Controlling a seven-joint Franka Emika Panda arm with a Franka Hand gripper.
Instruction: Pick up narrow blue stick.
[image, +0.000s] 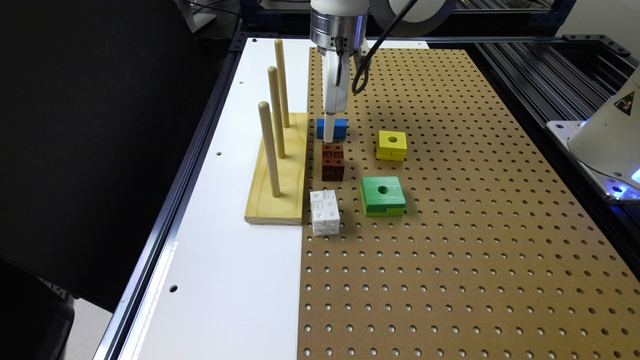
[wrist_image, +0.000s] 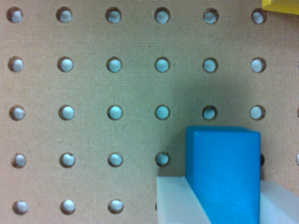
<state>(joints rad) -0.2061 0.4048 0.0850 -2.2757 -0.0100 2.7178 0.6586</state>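
Narrow blue stick (image: 332, 128): lying flat on the brown pegboard (image: 450, 240), far end of the block cluster, just right of the wooden peg stand (image: 278, 170) in the exterior view's terms. Gripper (image: 328, 131): pointing straight down over the stick's middle, one pale finger (wrist_image: 180, 200) on each long side of the blue block (wrist_image: 224, 175), both appearing to touch its faces, so the pincer is closed around the stick, which still seems to sit on the board. Brown studded block (image: 332, 162): immediately near-side of the stick. White studded block (image: 324, 212): nearer again, in the same row. Yellow block (image: 391, 145) with centre hole: to the exterior view's right of the stick, apart from it. Green block (image: 383, 196) with centre hole: near-side of the yellow one. Peg stand: three upright dowels on a pale base, resting on the white table surface (image: 225, 280)
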